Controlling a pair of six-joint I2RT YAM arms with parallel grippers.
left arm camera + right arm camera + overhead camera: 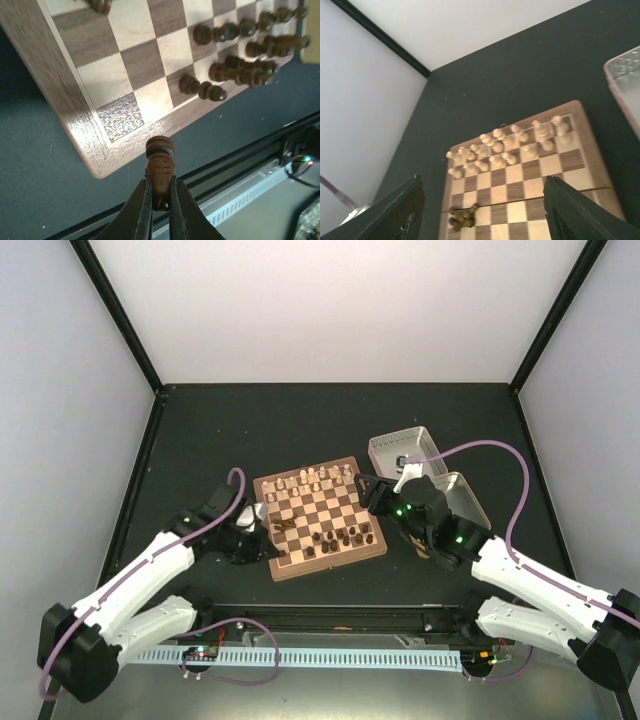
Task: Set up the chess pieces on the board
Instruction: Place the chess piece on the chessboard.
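The left jaws are clenching a dark brown chessman (pixel 160 167), gripping it by one end while its ringed end is sticking out ahead of the tips. I cannot tell which end is the foot. Just ahead of those tips the corner of the board (pixel 65 95) is lying on the worktop (pixel 250 430), its nearest corner square (pixel 120 116) bare. Further ahead and to the right, the other dark pieces (pixel 240 70) are crowding together, standing upright.

The right jaws are standing spread wide with nothing between them, looking out over the pale pieces (pixel 505 145) lined along the far rows.

To my eye the left arm is working on seating this man on the near rank. It is going to need the piece brought upright, lowered onto the middle of its square, and let go only once the foot is sitting flat. The approach is best coming from the bare corner side, keeping clear of the dark huddle.
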